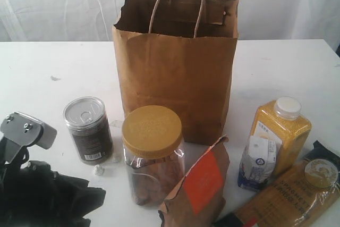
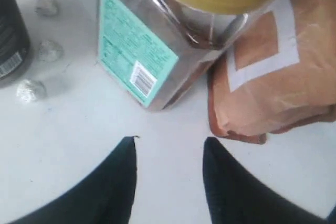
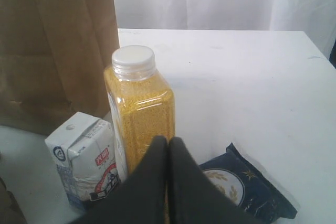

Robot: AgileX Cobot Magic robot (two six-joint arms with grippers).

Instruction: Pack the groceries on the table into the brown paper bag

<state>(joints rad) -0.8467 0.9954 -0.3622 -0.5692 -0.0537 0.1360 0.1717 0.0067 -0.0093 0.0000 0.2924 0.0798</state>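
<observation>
The brown paper bag (image 1: 175, 62) stands open at the middle of the table (image 1: 53, 62). In front of it are a dark can (image 1: 87, 128), a tan-lidded jar (image 1: 153, 152), a brown pouch (image 1: 199, 184), a white-blue carton (image 1: 257, 163), a yellow bottle (image 1: 280, 131) and a spaghetti packet (image 1: 292, 195). My left gripper (image 2: 170, 141) is open over bare table, a short way from the jar (image 2: 157, 40) and pouch (image 2: 273, 77), holding nothing. My right gripper (image 3: 168, 140) is shut and empty, held well back from the bottle (image 3: 139, 98), the carton (image 3: 86, 156) and the packet (image 3: 247, 187).
The black-covered left arm (image 1: 37, 195) with its grey bracket (image 1: 26, 131) fills the front left corner. Small crumpled foil bits (image 2: 29, 90) lie between the can (image 2: 10, 35) and the jar. A white curtain hangs behind the table.
</observation>
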